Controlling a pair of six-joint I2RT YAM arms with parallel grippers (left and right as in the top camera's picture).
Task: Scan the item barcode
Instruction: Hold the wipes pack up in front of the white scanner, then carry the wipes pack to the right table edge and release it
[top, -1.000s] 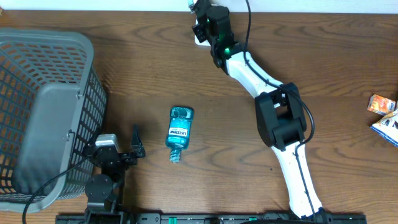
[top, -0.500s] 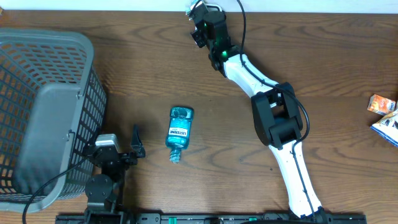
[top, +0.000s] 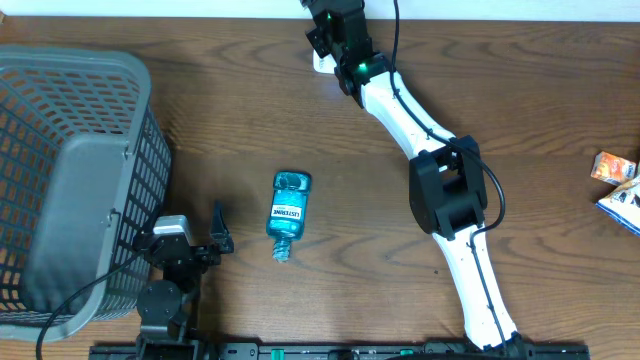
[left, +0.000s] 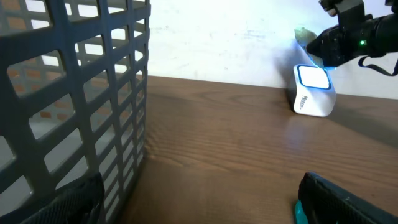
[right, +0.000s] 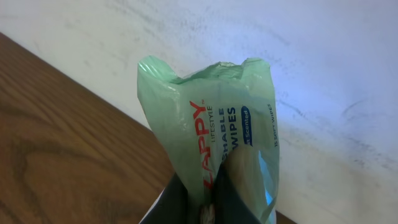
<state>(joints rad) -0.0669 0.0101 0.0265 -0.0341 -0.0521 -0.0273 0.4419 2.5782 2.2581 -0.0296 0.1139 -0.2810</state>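
Right gripper (right: 208, 202), tips cut off, pinches wipes pack (right: 217, 112), seemingly above scanner (left: 313, 90); left gripper (left: 199, 190) wide

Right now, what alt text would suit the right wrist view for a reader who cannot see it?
The right gripper is shut on a pale green pack of wipes, holding it upright in front of a white wall. A brown wooden table fills the lower left.
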